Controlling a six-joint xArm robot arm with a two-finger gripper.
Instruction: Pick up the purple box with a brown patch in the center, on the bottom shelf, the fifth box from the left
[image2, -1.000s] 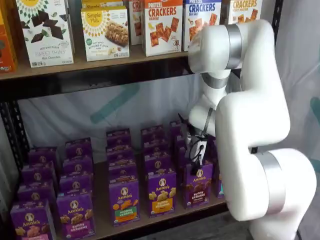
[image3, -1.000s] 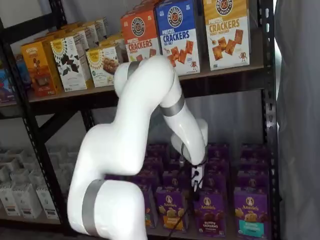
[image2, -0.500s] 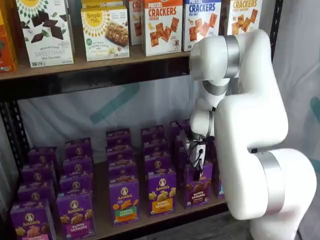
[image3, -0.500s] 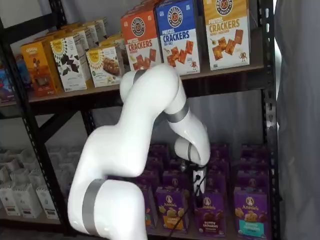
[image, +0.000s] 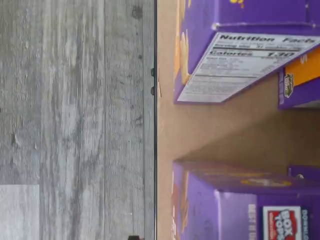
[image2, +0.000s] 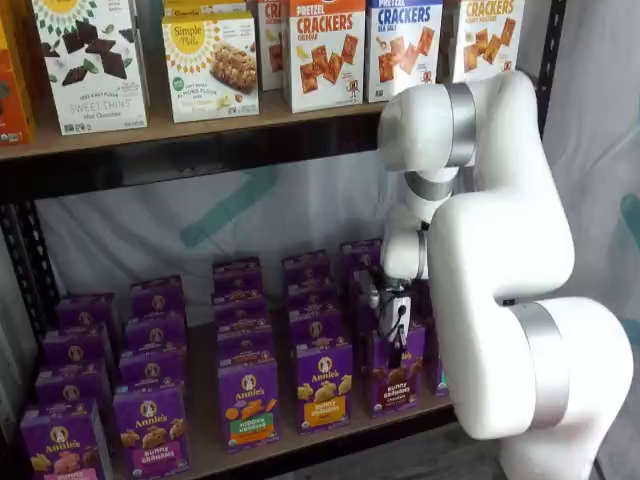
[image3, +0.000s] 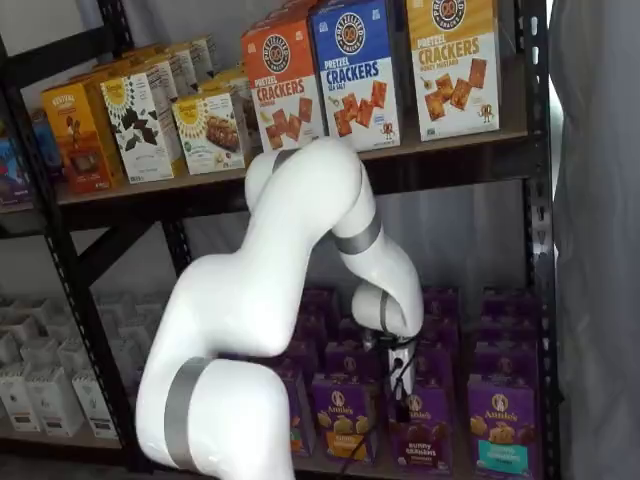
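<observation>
The white arm (image2: 500, 270) fills the space before the rack, bent down toward the bottom shelf (image2: 300, 440), whose tan board carries rows of small purple cartons. The purple box (image2: 393, 377) stands upright in the front row, its brown cookie patch facing out; it also shows in a shelf view (image3: 418, 428). It looks like a light, stiff paperboard carton, smooth enough to slip and easy to dent, so a moderate squeeze across its two narrow side panels, near the upper half, seems safest. The gripper (image2: 393, 325) hangs low beside the box, overlapping it in both shelf views. Its black fingers are seen side-on, but the jaws stand spread wide, holding nothing.
</observation>
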